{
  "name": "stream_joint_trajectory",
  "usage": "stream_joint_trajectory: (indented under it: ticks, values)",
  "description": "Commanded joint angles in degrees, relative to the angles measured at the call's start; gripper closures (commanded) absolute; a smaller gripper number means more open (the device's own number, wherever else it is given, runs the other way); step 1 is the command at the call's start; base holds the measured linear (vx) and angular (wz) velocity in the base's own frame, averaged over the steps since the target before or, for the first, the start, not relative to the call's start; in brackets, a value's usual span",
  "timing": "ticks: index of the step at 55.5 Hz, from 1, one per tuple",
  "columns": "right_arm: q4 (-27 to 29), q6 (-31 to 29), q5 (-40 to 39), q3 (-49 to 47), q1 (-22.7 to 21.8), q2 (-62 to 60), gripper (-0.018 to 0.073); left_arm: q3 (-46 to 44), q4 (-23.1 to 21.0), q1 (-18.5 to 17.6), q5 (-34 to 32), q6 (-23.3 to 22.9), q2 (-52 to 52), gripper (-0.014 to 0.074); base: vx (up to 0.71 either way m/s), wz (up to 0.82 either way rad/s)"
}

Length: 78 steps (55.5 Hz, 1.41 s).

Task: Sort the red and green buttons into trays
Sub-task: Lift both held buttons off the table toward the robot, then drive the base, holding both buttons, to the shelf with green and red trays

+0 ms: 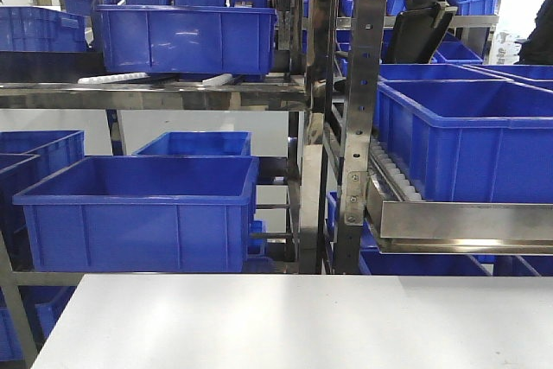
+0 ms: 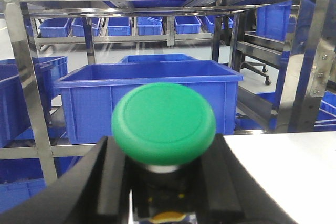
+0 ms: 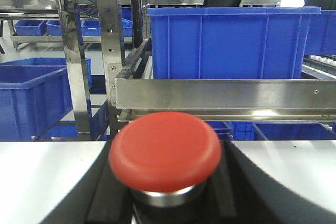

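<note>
Green dominates the left wrist view: the green button [image 2: 163, 123] sits between the two black fingers [image 2: 107, 182] of my left tool [image 2: 163, 174], its round mushroom cap facing the camera and its base (dark, mostly hidden under the cap) pinched between the pads. Beyond it stands a deep blue bin [image 2: 149, 100] on a steel rack [image 2: 29, 77], with a strip of the white bench [image 2: 283, 171] at lower right.

Right wrist view: the red button [image 3: 165, 150] is held the same way in my right tool [image 3: 165, 195], whose fingers close on it from both sides. A bright metal collar [image 3: 165, 195] shows just under the red cap. Behind it a steel shelf rail [image 3: 220, 95] carries another blue bin [image 3: 231, 40], and the white bench runs to either side.

Front view: the bench [image 1: 302, 326] lies in the foreground with no tool in the picture. Blue bins [image 1: 138, 213] fill the steel rack [image 1: 352, 110] on several levels (one at right rests on a roller track). Neither button appears in this view, so I cannot tell how high either one hangs over the bench.
</note>
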Motion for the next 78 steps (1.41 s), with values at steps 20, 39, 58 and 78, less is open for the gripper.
stream_joint_trajectory:
  ticks: [20, 39, 58, 78]
  values:
    - [-0.36, -0.40, -5.22, -1.73, -0.12, 0.36, 0.0559, -1.80, -0.69, -0.44, -3.74, -0.51, 0.13, 0.0596, 0.00, 0.00]
    - [-0.36, -0.40, -5.22, -1.73, -0.12, 0.36, 0.0559, -1.80, -0.69, -0.44, -3.74, -0.51, 0.13, 0.0596, -0.01, 0.05]
    - [-0.36, -0.40, -5.22, -1.73, -0.12, 0.36, 0.0559, -1.80, -0.69, -0.44, -3.74, -0.51, 0.13, 0.0596, -0.07, 0.29]
    - [-0.36, -0.40, -5.22, -1.73, -0.12, 0.36, 0.0559, -1.80, -0.69, -0.44, -3.74, -0.51, 0.18, 0.0596, -0.10, 0.43]
